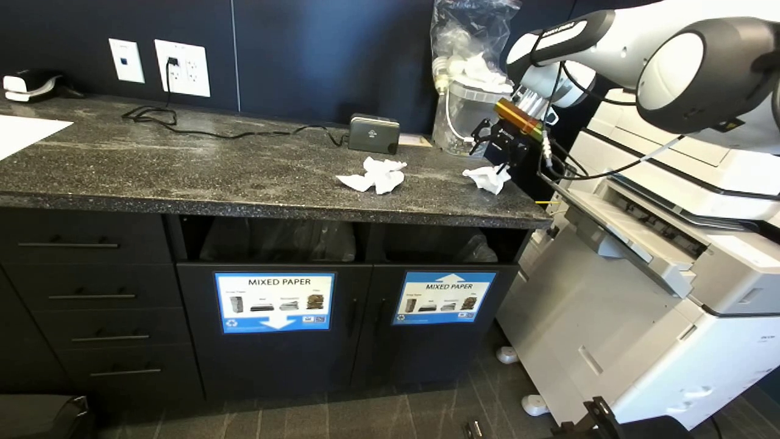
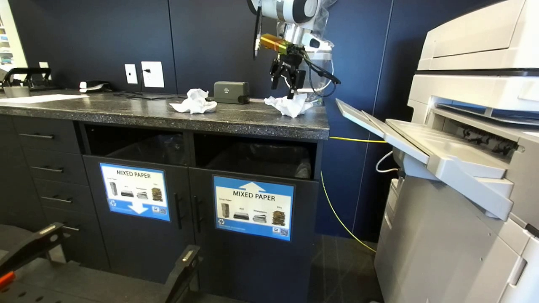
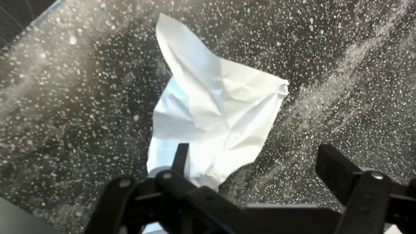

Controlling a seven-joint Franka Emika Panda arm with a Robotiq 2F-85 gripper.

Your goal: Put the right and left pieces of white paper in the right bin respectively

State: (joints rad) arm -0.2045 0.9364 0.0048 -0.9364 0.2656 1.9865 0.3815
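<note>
Two crumpled white papers lie on the dark speckled counter. The right paper [image 1: 487, 180] [image 2: 289, 105] [image 3: 214, 117] is near the counter's right end. The left paper [image 1: 376, 175] [image 2: 195, 102] lies apart from it, in front of a small dark box. My gripper [image 1: 488, 157] [image 2: 283, 91] [image 3: 253, 149] is open and points down, low over the right paper. In the wrist view one finger overlaps the paper's near part, and the other is over bare counter; contact cannot be told. The right bin [image 1: 420, 353] [image 2: 252, 261] is below the counter's right end, its top slot open.
A clear bucket [image 1: 457, 116] with a plastic bag [image 1: 457, 36] of white contents stands behind the gripper. The small dark box [image 1: 373, 134] [image 2: 231, 91] is at the back. A printer [image 1: 585, 341] [image 2: 438, 219] stands right of the counter. The left bin [image 1: 274, 360] adjoins the right one.
</note>
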